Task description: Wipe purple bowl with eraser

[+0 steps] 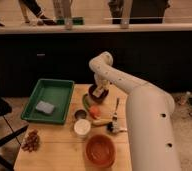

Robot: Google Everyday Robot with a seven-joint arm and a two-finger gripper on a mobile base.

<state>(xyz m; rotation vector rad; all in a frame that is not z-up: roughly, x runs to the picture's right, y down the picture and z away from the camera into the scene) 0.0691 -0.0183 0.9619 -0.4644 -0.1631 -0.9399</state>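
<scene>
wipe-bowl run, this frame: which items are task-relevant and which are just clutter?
Job: purple bowl; hand, down at the bowl; eraser, not distinguishable there.
Lying about: green tray, grey-blue pad in it, white cup, orange bowl, fork.

Purple bowl (96,95) is logged as very dark, near black. Gripper (100,89) is seen right over the purple bowl, on a cream-white arm (141,102). Left of the purple bowl, a green tray (49,83) with a grey-blue pad (45,107) is noted. In front of the purple bowl, a white cup (82,127) and an orange-red bowl (100,150) are seen. Table (59,152) is marked pale tan wood.
</scene>
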